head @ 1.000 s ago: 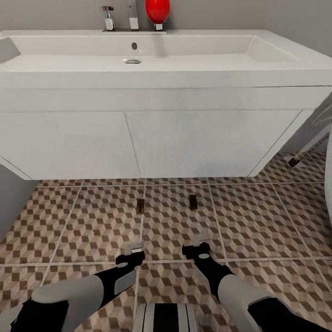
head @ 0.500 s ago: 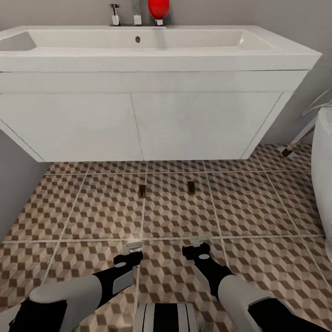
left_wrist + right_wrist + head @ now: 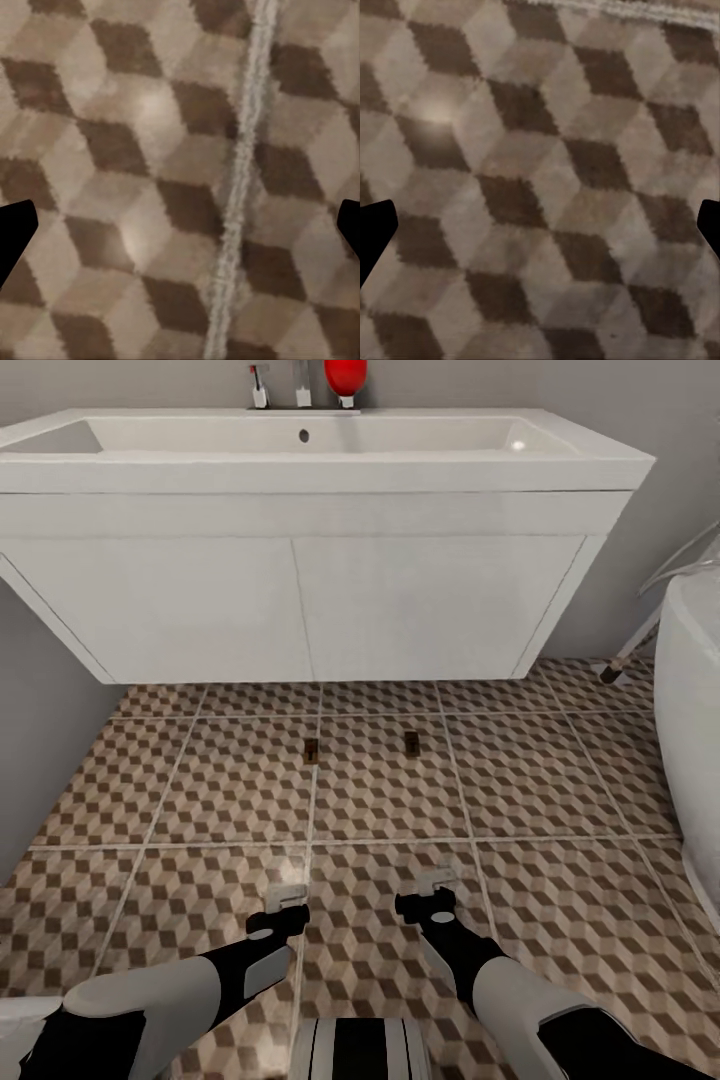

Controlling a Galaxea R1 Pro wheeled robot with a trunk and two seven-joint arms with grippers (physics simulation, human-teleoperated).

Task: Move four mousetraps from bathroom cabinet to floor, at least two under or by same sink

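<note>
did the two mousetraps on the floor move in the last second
No. Both mousetraps sit in the same spots against the tile grout lines before the sink vanity; the whole picture shifted, so the camera moved.

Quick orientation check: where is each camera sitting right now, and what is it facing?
Head: on the head, looking forward and down at the sink, two mousetraps on the bathroom floor; both arms show, left gripper, right gripper.
Left wrist: near the gripper, facing floor tiles; dark fingertips.
Right wrist: same; fingertips.
All share the cube-patterned floor.
</note>
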